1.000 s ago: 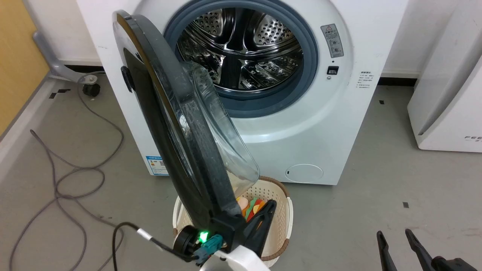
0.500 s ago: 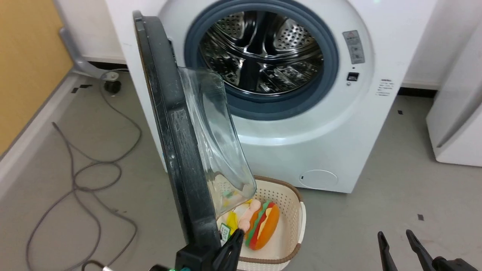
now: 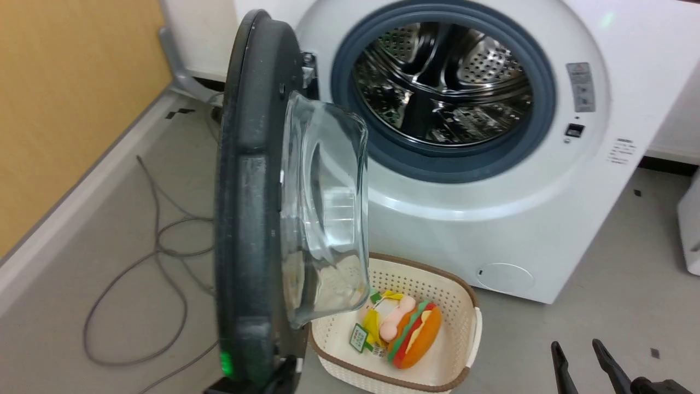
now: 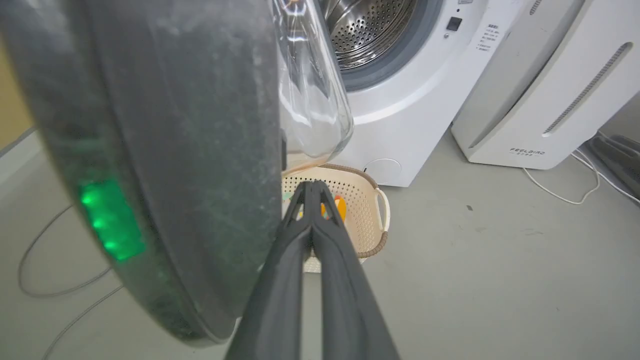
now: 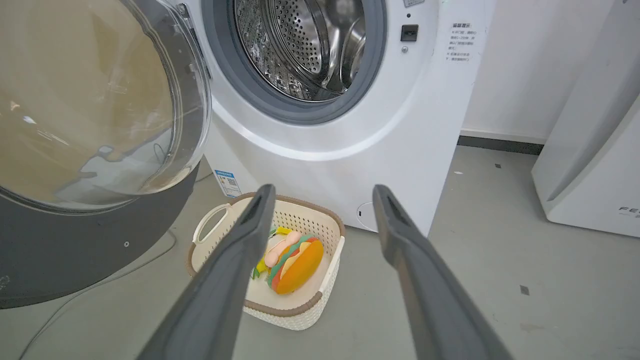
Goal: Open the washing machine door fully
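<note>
Door (image 3: 246, 219) is standing partway open, edge-on to head cam, bowl (image 3: 322, 208) facing the drum (image 3: 443, 82). L claw (image 4: 311, 197), fingers pressed together w/ nothing between, is sitting just beside its lower rim, bowl side. Rim is lying to claw's left, so next push is prob. going leftward. R claw (image 3: 575, 345) is hanging open, empty, well apart.

We see a cream basket (image 3: 432, 282) on the grey floor (image 3: 590, 284), and in it lie a toy burger (image 3: 418, 336) and a pink toy (image 3: 396, 323). A grey cable (image 3: 158, 246) loops near the yellow wall (image 3: 65, 109). At the right stands a white unit (image 4: 540, 90), with a white cord (image 4: 560, 197) beside it.
</note>
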Robot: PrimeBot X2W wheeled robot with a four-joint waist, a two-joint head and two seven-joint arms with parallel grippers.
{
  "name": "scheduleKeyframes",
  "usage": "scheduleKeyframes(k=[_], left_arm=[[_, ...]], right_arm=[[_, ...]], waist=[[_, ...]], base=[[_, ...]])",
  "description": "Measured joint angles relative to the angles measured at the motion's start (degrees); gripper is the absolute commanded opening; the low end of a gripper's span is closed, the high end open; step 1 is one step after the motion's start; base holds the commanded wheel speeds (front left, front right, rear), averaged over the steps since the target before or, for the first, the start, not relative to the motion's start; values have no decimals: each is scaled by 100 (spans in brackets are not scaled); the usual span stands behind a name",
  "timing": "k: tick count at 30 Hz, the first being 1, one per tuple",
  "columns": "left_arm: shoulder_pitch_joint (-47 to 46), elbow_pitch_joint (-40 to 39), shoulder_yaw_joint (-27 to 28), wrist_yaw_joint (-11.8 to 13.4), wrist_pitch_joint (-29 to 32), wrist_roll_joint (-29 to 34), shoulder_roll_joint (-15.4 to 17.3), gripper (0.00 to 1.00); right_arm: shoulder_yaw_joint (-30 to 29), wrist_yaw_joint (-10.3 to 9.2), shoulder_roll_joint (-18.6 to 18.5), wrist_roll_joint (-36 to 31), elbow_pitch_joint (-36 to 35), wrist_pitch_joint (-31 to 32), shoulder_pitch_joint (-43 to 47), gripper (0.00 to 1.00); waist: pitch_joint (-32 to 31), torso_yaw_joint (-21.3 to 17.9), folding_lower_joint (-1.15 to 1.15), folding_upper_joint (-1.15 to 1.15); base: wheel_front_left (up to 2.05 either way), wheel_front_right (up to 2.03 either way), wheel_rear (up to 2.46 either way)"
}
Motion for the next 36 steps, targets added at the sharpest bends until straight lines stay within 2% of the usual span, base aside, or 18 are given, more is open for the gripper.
scheduleKeyframes(k=[6,12,22,27,36], left_arm=[[117,-69,393,237,-36,-1,198,0],[129,34,782,337,-114,-1,472,0],[-259,829,1667,417,-546,-287,772,0],[-670,1505,2089,346,-849,-554,888,0],[-1483,3210,2676,-58,-1903,-1004,1017,0]], right_arm=[[-5,0,0,42,1,5,14,100],[-13,0,1,47,0,10,14,100],[47,0,1,41,-54,71,1,100],[57,0,2,43,-63,83,-4,100],[64,0,2,49,-81,109,-19,100]], waist=[[-12,271,0,0],[-11,430,0,0],[56,309,0,0],[114,176,0,0],[294,-21,0,0]], base=[[0,0,0],[0,0,0],[0,0,0],[0,0,0],[0,0,0]])
